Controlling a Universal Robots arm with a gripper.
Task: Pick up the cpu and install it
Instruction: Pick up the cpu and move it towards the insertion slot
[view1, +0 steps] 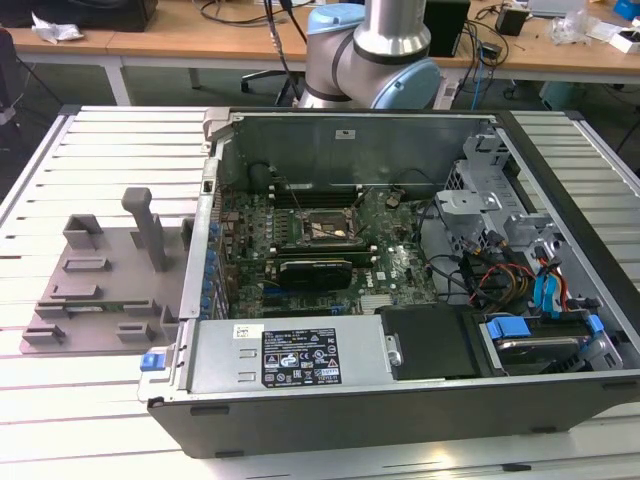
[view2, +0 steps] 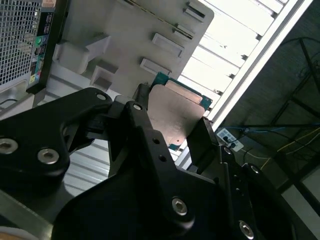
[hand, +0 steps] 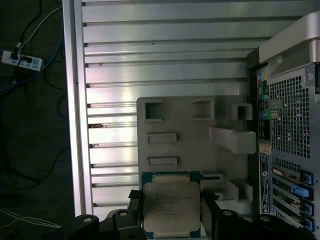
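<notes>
Claw (hand: 171, 214) clamping cpu (hand: 171, 200) by its edges in first wrist view. Grey fixture tray (view1: 100, 300) sitting at exterior view's left, right beside open pc case (view1: 420, 410).

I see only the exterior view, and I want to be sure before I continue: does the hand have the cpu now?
Observer: Yes. In both wrist views the hand is shut on the cpu, with its black fingers on two opposite edges.
Operator: Which face of it looks toward the camera?
Observer: In the first wrist view it is the silvery metal top plate, with a green rim around it.
Operator: Is it over the case?
Observer: No. In that view the grey fixture tray lies behind the cpu. The computer case stands beside the tray, not behind the cpu.
</notes>
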